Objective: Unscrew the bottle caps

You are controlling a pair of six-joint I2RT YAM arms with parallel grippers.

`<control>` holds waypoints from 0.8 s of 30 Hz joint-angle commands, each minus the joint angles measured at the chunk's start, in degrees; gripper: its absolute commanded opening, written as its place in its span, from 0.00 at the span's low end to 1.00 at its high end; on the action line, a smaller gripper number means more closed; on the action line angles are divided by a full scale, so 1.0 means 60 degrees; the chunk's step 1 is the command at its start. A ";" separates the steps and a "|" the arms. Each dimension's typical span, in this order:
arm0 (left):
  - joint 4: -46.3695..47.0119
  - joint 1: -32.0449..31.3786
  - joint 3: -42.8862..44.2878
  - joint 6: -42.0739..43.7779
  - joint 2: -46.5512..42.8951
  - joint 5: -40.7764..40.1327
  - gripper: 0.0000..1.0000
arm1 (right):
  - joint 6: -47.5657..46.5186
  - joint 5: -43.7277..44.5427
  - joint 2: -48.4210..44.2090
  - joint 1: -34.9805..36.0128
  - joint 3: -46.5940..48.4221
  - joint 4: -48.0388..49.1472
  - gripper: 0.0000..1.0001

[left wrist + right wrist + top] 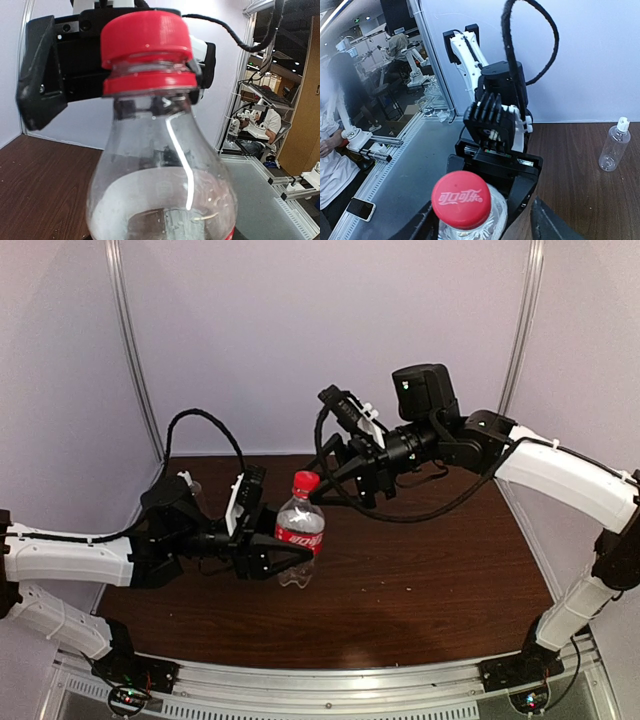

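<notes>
The shorter clear bottle (299, 530) with the red label band is held upright above the table by its body, my left gripper (292, 556) shut on it. Its red cap (305, 482) is on the neck. In the left wrist view the bottle (160, 190) and the red cap (146, 42) fill the frame and hide my own fingers. My right gripper (485, 226) is at the cap (461, 199), open, one finger on each side and a gap showing on the right. The taller plain bottle (614, 149) with the white cap (622, 122) stands on the table near the back wall.
The dark wooden table (430, 580) is closed in by white walls at the back and sides. A metal rail (330, 685) runs along its near edge. A black cable (420, 512) loops under the right arm.
</notes>
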 commanded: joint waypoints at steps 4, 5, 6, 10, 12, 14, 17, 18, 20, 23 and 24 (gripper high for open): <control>0.0020 0.0124 -0.0008 0.0341 -0.0272 -0.1229 0.36 | 0.1091 0.1727 -0.0589 -0.0074 -0.0096 0.0455 0.81; -0.0253 0.0127 0.0035 0.0446 -0.0340 -0.1525 0.36 | 0.1372 0.1922 -0.0675 -0.0065 -0.0101 0.0520 0.82; -0.0503 0.0128 0.0079 0.0549 -0.0400 -0.1851 0.36 | 0.1627 0.2196 -0.0741 -0.0064 -0.0105 0.0583 0.82; -0.1366 0.0135 0.0279 0.0864 -0.0573 -0.3014 0.36 | 0.2815 0.3668 -0.1059 -0.0028 0.0018 0.0801 0.83; -0.1749 0.0128 0.0397 0.0981 -0.0573 -0.3687 0.36 | 0.3448 0.4684 -0.1126 0.0032 0.0093 0.0798 0.83; -0.1996 0.0127 0.0503 0.1015 -0.0499 -0.4248 0.36 | 0.4109 0.5773 -0.1122 0.0109 0.0162 0.0730 0.84; -0.2293 0.0117 0.0662 0.1028 -0.0394 -0.4792 0.36 | 0.4605 0.6510 -0.0980 0.0245 0.0211 0.0807 0.84; -0.2402 0.0114 0.0719 0.1028 -0.0350 -0.4898 0.36 | 0.4692 0.6605 -0.0872 0.0281 0.0306 0.0734 0.84; -0.2556 0.0109 0.0818 0.1008 -0.0282 -0.5102 0.36 | 0.4774 0.6777 -0.0626 0.0373 0.0516 0.0549 0.85; -0.2670 0.0110 0.0894 0.0994 -0.0223 -0.5385 0.36 | 0.4857 0.6876 -0.0333 0.0432 0.0649 0.0420 0.85; -0.2679 0.0111 0.0899 0.0996 -0.0219 -0.5410 0.36 | 0.4872 0.6838 -0.0251 0.0458 0.0663 0.0433 0.85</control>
